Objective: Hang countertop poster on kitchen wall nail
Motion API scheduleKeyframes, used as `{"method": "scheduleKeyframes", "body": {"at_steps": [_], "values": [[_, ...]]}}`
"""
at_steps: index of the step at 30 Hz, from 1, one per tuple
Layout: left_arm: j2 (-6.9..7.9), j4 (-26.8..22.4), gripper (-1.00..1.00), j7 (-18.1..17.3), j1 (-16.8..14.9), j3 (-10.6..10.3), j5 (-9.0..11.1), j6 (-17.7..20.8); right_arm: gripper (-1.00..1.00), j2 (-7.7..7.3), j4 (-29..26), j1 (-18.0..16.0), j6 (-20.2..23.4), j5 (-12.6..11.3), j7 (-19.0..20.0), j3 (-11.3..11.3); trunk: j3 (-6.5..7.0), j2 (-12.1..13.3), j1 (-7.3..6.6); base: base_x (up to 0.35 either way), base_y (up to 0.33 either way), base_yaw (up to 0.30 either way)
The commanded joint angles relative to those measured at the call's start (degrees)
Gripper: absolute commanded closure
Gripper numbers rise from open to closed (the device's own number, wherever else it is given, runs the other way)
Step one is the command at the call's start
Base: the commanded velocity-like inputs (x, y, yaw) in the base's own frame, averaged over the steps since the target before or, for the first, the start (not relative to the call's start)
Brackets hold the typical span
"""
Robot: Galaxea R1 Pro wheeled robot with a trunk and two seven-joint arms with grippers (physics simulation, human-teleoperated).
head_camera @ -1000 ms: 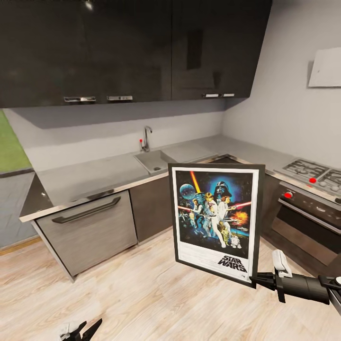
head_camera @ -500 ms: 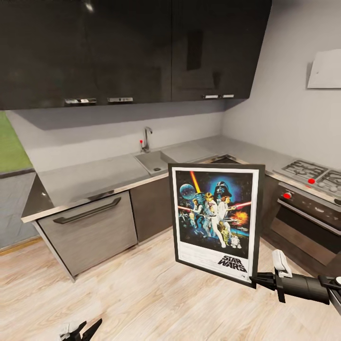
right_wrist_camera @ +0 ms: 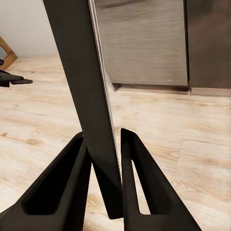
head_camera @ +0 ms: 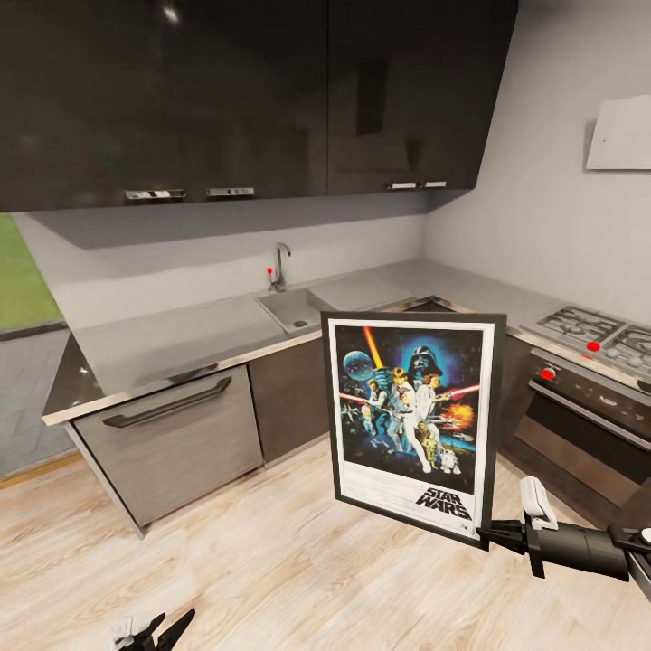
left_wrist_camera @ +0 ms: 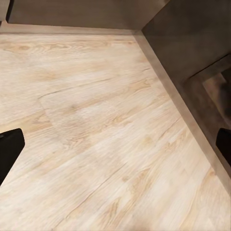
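The Star Wars poster (head_camera: 411, 420) hangs upright over the wooden floor, colourful art on dark blue inside a white border and thin black frame. My right gripper (head_camera: 488, 535) is shut on its lower right corner; the right wrist view sees the frame's dark edge (right_wrist_camera: 91, 96) pinched between both fingers (right_wrist_camera: 139, 178). The grey kitchen countertop (head_camera: 208, 330) runs behind it, with a sink (head_camera: 294, 307) and a gas hob (head_camera: 592, 327). My left gripper (head_camera: 154, 630) hangs low over the floor, open, its fingertips (left_wrist_camera: 9, 147) at the edges of the left wrist view.
Dark wall cabinets (head_camera: 253, 90) hang above the counter. A dishwasher front (head_camera: 172, 438) and an oven (head_camera: 583, 425) sit under it. A white hood (head_camera: 619, 134) is on the right wall. Light wooden floor (head_camera: 271, 561) spreads in front of the cabinets.
The whole view has shifted slightly, so the camera moved a little. The poster stays in the same place in my right gripper.
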Motion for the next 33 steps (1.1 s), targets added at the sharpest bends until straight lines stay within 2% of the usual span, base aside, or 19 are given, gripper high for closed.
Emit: {"method": "scheduleKeyframes", "body": {"at_steps": [1,9,14,22,33], "values": [[0.06,-0.1,-1.0,-0.1,-0.1,-0.5,0.6,-0.2,1.0,-0.02,0.0,-0.1,0.8,-0.3,0.3,0.0,-0.13,-0.1,0.04,0.0,0.0,0.0],[0.02,-0.1,-1.0,-0.1,-0.1,-0.5,0.6,-0.2,1.0,-0.02,0.0,0.0,0.7,-0.3,0.4,0.0,-0.13,-0.1,0.04,0.0,0.0,0.007],[0.07,-0.1,-1.0,-0.1,-0.1,-0.5,0.6,-0.2,1.0,-0.02,0.0,0.0,0.8,-0.3,0.3,0.0,-0.13,-0.1,0.04,0.0,0.04,0.141],[0.07,0.0,-1.0,-0.1,-0.1,-0.4,0.6,-0.2,1.0,-0.01,-0.1,0.1,0.7,-0.3,0.2,0.3,-0.13,-0.1,0.04,-0.057,0.262,0.053],[0.09,0.0,-1.0,-0.1,-0.1,-0.4,0.6,-0.2,1.0,0.04,-0.2,0.1,0.7,-0.2,0.2,0.3,-0.13,-0.1,0.04,-0.126,0.288,0.278]]}}
